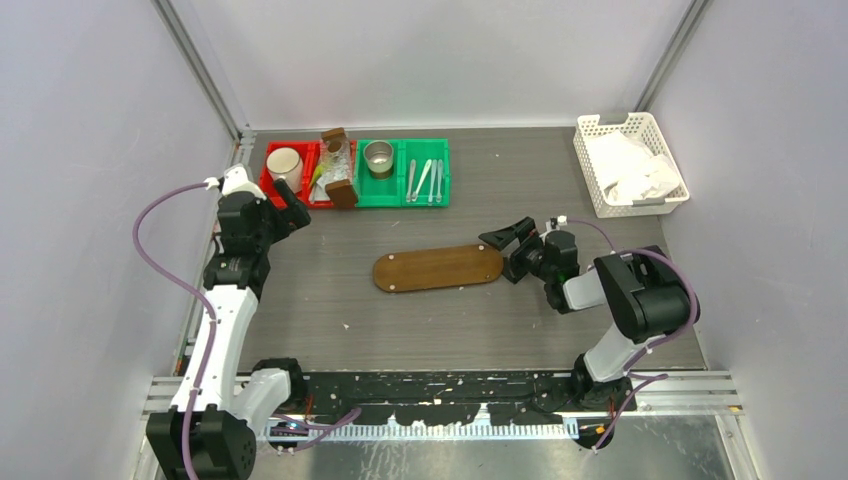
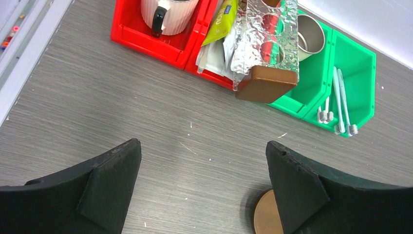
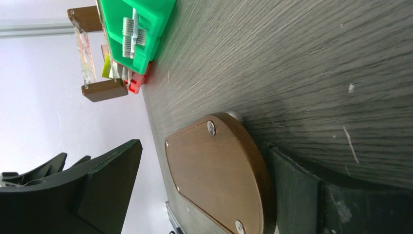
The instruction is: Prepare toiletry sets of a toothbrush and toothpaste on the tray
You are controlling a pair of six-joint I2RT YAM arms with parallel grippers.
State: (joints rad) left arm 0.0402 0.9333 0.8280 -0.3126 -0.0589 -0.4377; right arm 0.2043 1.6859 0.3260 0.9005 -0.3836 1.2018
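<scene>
Several slim pale toothbrushes [image 1: 425, 180] lie in the right compartment of a green bin [image 1: 402, 195]; they also show in the left wrist view [image 2: 339, 100] and the right wrist view [image 3: 131, 34]. A yellow-green tube [image 2: 221, 22] and whitish tubes [image 2: 214, 56] lie in a red bin [image 2: 146, 39]. The brown oval wooden tray [image 1: 438, 268] lies bare at mid-table. My left gripper [image 1: 295, 208] is open and empty over the table in front of the red bin. My right gripper [image 1: 508, 252] is open at the tray's right end [image 3: 214, 170], one finger [image 3: 292, 190] against its edge.
A foil-covered rack with brown wooden ends [image 2: 265, 44] lies across the red and green bins. A ribbed white mug [image 2: 168, 14] stands in the red bin and a metal cup [image 2: 309, 31] in the green one. A white basket [image 1: 630, 165] with white cloths stands at the back right.
</scene>
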